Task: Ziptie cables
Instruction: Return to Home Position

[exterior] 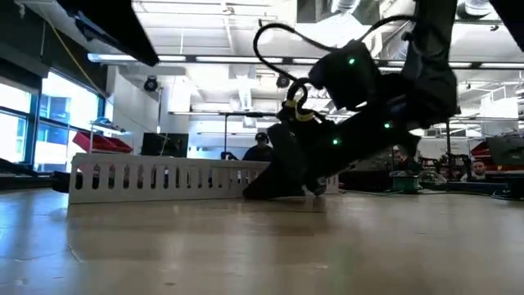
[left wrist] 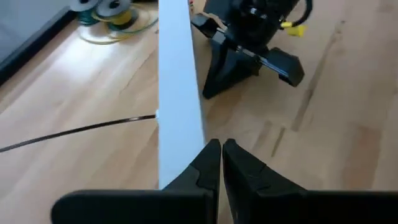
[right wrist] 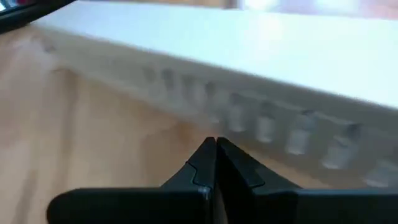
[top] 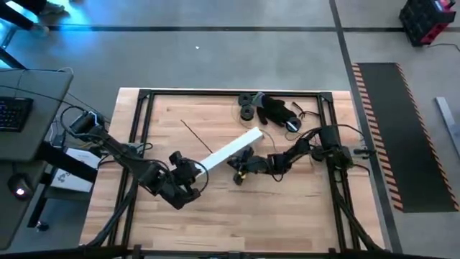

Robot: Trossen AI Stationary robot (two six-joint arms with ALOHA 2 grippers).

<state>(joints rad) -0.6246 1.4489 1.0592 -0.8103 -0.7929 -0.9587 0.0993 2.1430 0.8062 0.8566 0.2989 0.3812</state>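
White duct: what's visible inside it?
Nothing. The white duct has its lid on, and its side slots show no contents. Any cables inside are covered.

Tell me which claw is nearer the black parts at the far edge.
Right. The right claw sits midway along the white duct, closer to the black parts; the left claw is at the duct's near end.

Ceiling strip lights [exterior: 205, 59] backlight the dark arm [exterior: 364, 115], and the white duct [right wrist: 249, 43] looks perhaps glare-washed.
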